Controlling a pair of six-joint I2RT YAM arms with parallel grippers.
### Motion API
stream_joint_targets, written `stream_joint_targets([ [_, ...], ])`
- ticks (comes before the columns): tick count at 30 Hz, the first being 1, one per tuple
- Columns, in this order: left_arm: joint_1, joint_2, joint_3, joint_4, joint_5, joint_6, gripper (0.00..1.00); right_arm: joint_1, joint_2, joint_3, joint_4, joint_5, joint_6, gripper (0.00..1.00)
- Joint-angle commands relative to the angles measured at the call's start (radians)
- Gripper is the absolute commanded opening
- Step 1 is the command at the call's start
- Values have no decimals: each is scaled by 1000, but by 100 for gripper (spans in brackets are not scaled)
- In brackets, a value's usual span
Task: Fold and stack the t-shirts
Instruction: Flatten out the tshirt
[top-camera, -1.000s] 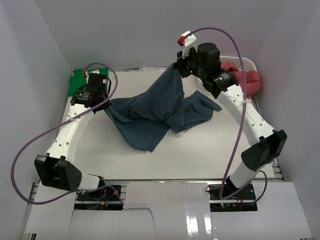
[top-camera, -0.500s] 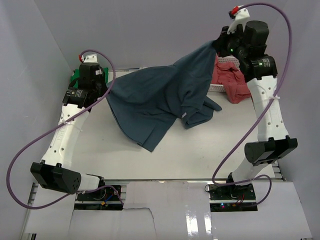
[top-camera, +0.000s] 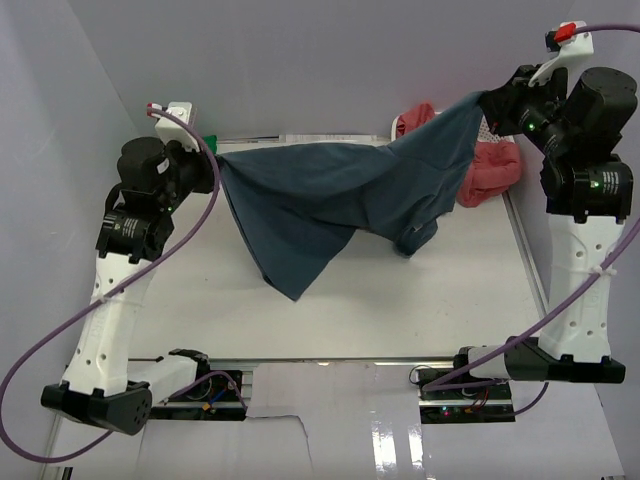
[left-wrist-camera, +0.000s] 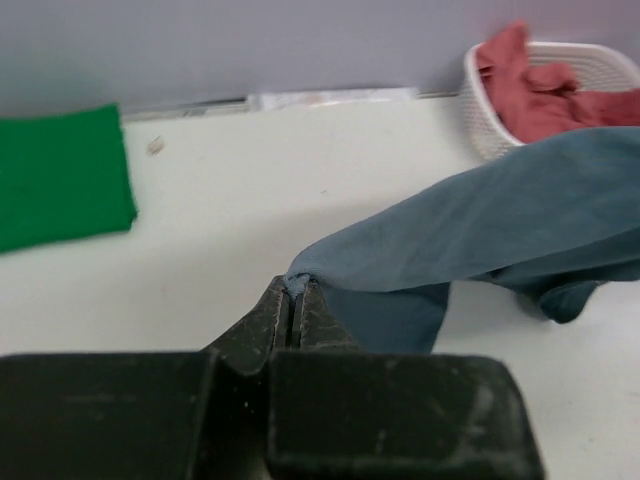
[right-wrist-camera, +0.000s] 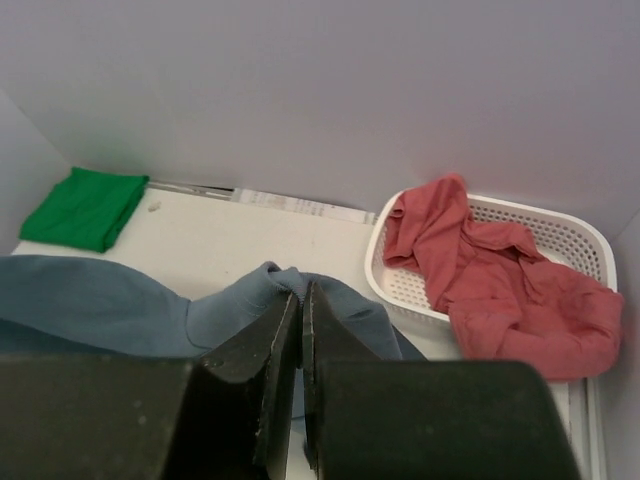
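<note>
Since a second ago both arms have risen and swung apart, and the blue shirt (top-camera: 340, 200) has gone from a heap on the table (top-camera: 420, 310) to a sheet stretched above it. Its long axis runs 9 to 3 o'clock, climbing slightly rightward, with one loose corner hanging toward 6. It's slate blue and creased, taut along the top (slack below). Red shirts (right-wrist-camera: 480, 270) spill over the white basket (right-wrist-camera: 590, 240) at 2 o'clock, and a folded green shirt (left-wrist-camera: 55, 185) lies at 10. I have the left gripper (left-wrist-camera: 295, 300) pinched tight on the shirt's 9 o'clock end and the right gripper (right-wrist-camera: 300, 300) clamped on the 3 o'clock end.
</note>
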Motion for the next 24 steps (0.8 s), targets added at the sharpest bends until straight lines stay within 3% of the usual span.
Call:
stream_joint_targets([
  [1,4,-49,-31,76,236,80,0,4,-30,-15,8,-66,39,8],
  [6,11,-74,-55,80,371,98,0,-8,27,37,-67,-123,65,8],
  [13,199,-111,-135,193,707,-46,0,-59,90,56,-133,-310,86,8],
  [17,294,-92,-108,220,799,-122,0,-59,3,33,-93,-312,77,8],
  [21,366,-44,-43,246,891,-214,0,-77,28,166,-108,-303,97,8],
  [24,447,-14,-54,299,907,-288,0,-120,39,166,-105,-341,125,8],
])
